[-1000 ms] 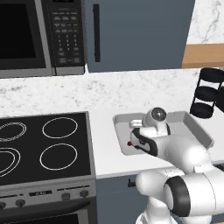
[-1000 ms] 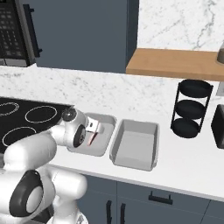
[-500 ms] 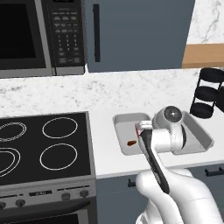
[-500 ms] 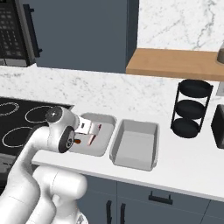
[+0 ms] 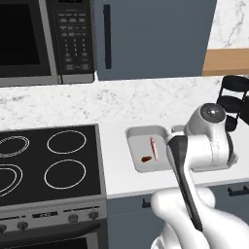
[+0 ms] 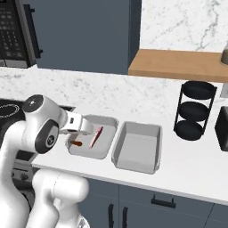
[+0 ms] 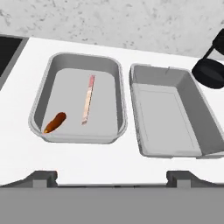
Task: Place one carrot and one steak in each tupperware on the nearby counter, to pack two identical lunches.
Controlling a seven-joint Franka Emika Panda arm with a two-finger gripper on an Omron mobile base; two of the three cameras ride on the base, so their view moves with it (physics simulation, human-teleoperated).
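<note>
Your arm's two-finger jaws (image 7: 112, 177) stood spread wide and gripped nothing, hanging above the front edge of the flat white worktop (image 7: 87, 162), with both shallow light-grey rectangular tupperware trays lying beyond the dark fingertips (image 7: 43, 176). The left-hand tray (image 7: 40, 103) held a short orange carrot (image 7: 54, 122) near its front left corner and a thin pinkish-red strip of steak (image 7: 88, 99) just beside it, apart from it. The right-hand tray (image 7: 204, 131) sat close alongside, near a black tiered round rack (image 6: 193, 110).
</note>
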